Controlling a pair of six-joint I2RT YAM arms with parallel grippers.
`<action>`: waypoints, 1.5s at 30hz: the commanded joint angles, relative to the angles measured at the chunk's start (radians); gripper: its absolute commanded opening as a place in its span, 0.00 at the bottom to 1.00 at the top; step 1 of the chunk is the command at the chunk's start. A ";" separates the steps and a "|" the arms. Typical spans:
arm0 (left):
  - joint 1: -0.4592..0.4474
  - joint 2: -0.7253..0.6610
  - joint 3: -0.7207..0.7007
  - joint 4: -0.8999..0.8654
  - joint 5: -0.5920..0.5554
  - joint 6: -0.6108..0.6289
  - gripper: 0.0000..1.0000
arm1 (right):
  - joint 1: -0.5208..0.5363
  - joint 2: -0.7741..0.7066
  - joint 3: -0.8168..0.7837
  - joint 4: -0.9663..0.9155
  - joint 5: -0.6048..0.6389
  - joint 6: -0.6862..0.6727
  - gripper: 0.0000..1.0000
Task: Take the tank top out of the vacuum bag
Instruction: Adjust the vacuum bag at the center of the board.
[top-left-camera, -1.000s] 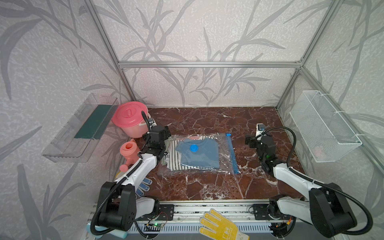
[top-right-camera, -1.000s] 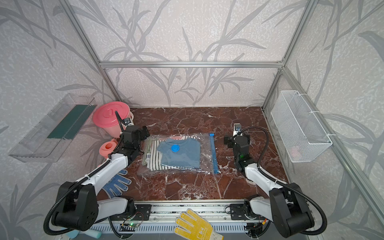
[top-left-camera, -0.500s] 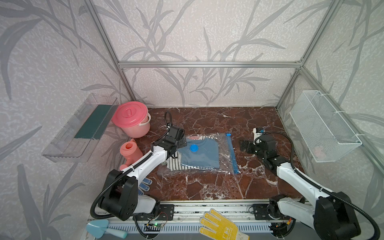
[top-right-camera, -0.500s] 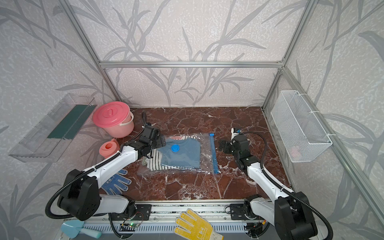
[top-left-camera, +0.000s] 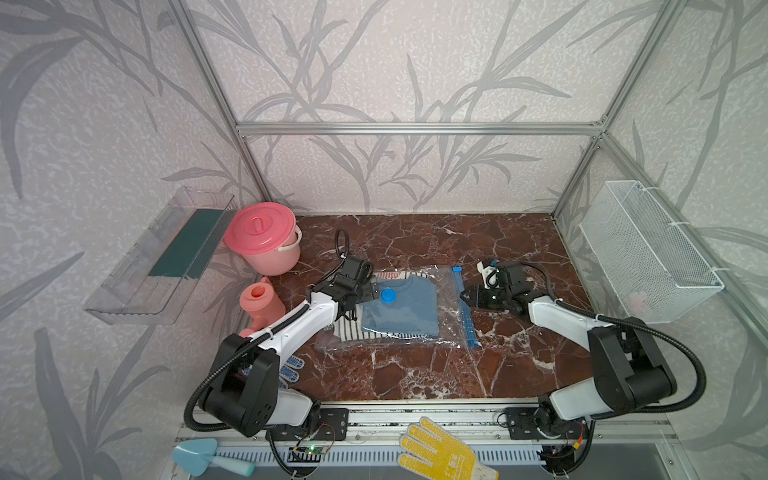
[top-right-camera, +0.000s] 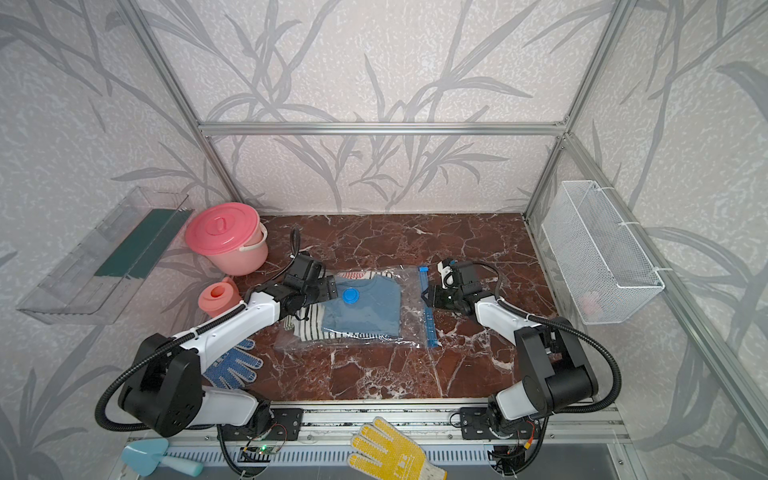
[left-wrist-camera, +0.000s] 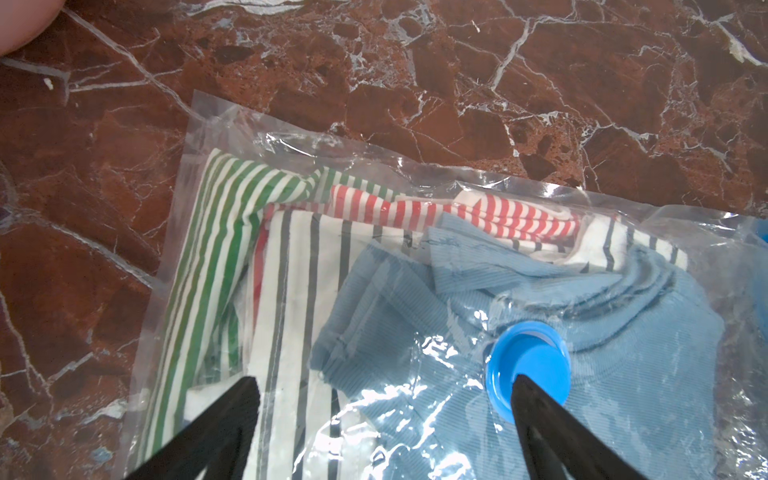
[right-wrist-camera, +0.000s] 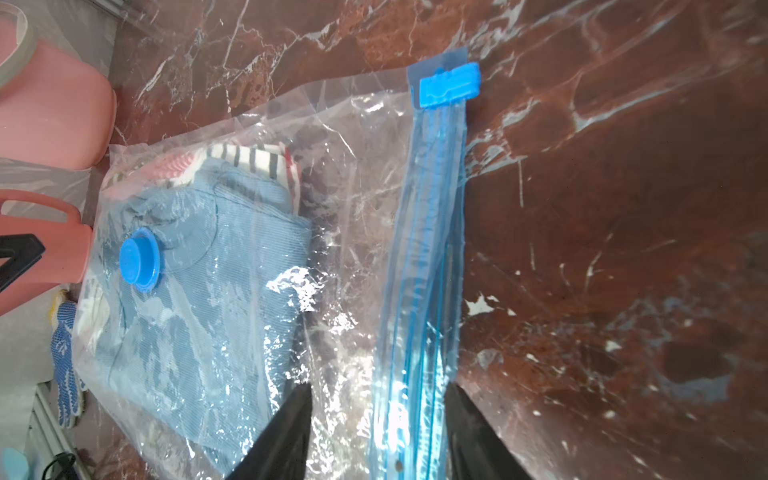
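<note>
As left jaws gape, right jaws straddle strip (right-wrist-camera: 428, 249).

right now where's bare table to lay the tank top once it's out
Bare tabletop: the far strip behind the vacuum bag, and the near strip between the bag and front rail. Crowded at the left edge: pink bucket, pink jug, blue glove. The right gripper crowds the zip strip.

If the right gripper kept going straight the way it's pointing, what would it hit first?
Probably the blue zip strip of the vacuum bag: it lies just ahead, between the parted jaws of the right gripper, though depth is unclear.
</note>
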 joint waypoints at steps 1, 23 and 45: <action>-0.005 -0.046 -0.016 -0.028 -0.013 -0.024 0.95 | 0.015 0.046 0.024 0.012 -0.042 0.017 0.41; 0.023 -0.199 -0.116 -0.210 -0.243 -0.235 0.96 | -0.019 0.180 0.077 0.212 0.021 0.269 0.00; 0.166 0.013 -0.115 -0.075 -0.017 -0.271 0.93 | -0.119 -0.018 -0.046 0.119 0.241 0.279 0.00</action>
